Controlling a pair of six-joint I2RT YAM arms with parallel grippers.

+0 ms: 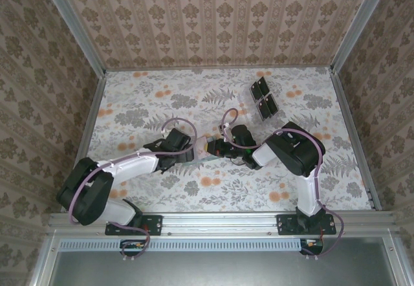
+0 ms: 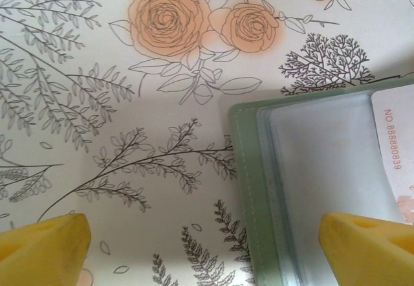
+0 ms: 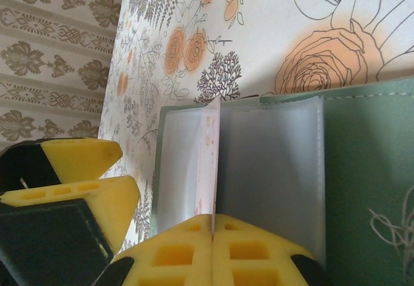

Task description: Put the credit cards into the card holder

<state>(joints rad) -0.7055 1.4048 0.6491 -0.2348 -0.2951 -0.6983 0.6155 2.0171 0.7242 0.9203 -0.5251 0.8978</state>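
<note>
Top view high overhead, downward — both wrist views close on the same card holder (image 2: 249, 189)

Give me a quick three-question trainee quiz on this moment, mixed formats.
1. True or false: the right fingers are shut on a credit card held on edge.
2. Pick one: the left fingers are A) open, B) shut on a card, C) shut on nothing.
3. Fill the blank: the green card holder lies ____ (open or closed).

Key: 1 true; 2 A; 3 open.
</note>
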